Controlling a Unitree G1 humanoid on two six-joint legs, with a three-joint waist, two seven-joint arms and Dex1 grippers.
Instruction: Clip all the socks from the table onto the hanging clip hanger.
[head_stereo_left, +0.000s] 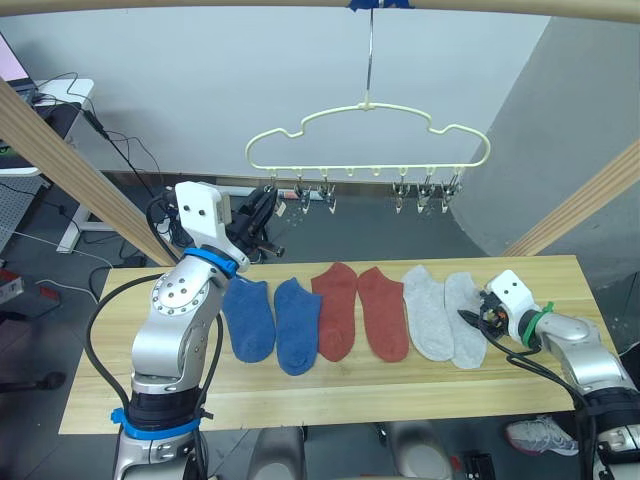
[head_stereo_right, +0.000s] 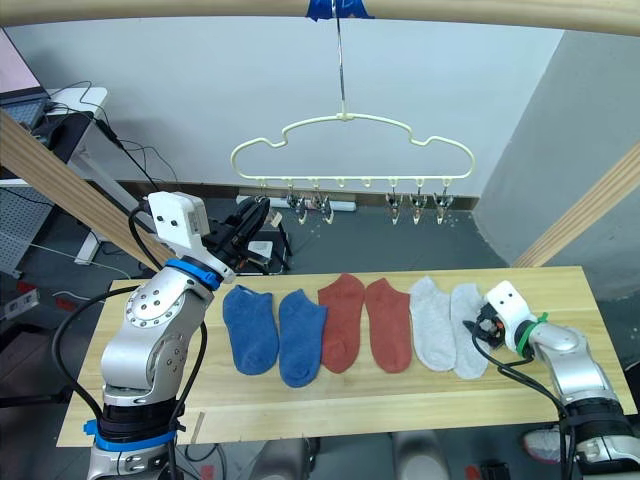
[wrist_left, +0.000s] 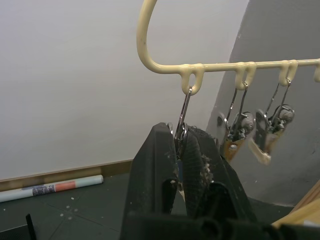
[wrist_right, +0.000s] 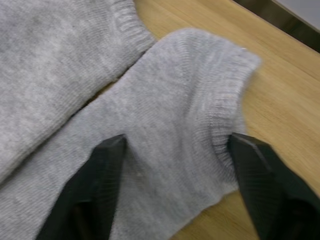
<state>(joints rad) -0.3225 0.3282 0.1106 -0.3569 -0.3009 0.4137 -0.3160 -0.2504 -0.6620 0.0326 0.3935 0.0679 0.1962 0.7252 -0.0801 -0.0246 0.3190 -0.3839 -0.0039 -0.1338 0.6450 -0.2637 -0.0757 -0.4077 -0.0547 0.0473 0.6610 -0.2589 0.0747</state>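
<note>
The left arm is raised at the left, elbow bent, its gripper (wrist_left: 182, 150) pointing up and to the far right with fingers pinched nearly together. The right arm lies low at the right, its gripper (wrist_right: 175, 160) spread wide, fingertips down.

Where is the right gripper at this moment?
The right gripper is low over the table at its right end, fingers open astride the cuff of the rightmost grey sock, beside the other grey sock.

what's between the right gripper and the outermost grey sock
Nothing visible: the right gripper is open with its fingers straddling the cuff of the grey sock on the table.
</note>
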